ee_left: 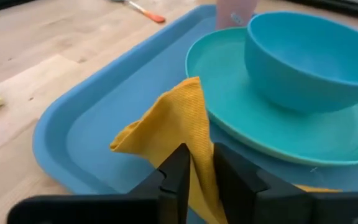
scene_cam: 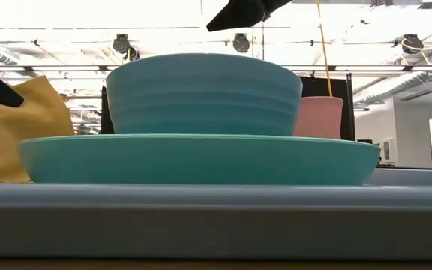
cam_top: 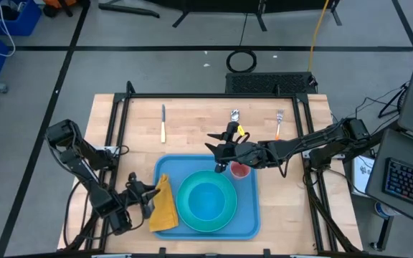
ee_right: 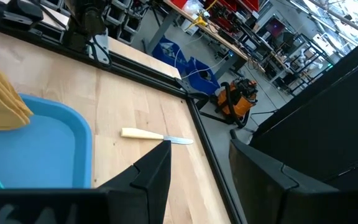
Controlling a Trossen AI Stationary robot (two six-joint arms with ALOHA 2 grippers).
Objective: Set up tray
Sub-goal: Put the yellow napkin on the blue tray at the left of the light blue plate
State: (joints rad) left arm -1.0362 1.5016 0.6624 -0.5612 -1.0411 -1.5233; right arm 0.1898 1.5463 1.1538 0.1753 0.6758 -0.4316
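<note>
The light-blue tray (cam_top: 253, 215) lies at the table's near middle. On it a turquoise plate (cam_top: 183, 215) carries a turquoise bowl (cam_top: 206, 199), and a pink cup (cam_top: 240, 170) stands at its far right corner. A yellow-orange napkin (cam_top: 165, 208) rises in a peak on the tray's left part, its lower edge on the tray floor. My left gripper (cam_top: 148, 199) is at the napkin's left side, part open around a fold of it. My right gripper (cam_top: 221, 154) hangs open above the tray's far edge, beside the cup, with nothing between its fingers (ee_right: 160, 168). My left gripper (ee_left: 201, 152) has a bunched fold of the napkin (ee_left: 199, 163) between its two fingers, which stand a narrow gap apart. The fingers come from the table's left, slanting down. The napkin (ee_left: 166, 124) stands up beyond the fingers, its lower part on the tray floor (ee_left: 92, 143).
A knife (cam_top: 163, 123) lies on the wood at the far left, a spoon (cam_top: 234, 115) and an orange-handled fork (cam_top: 279, 123) at the far right. A black frame (cam_top: 214, 95) borders the table. Bare wood shows beyond the tray and on its left.
</note>
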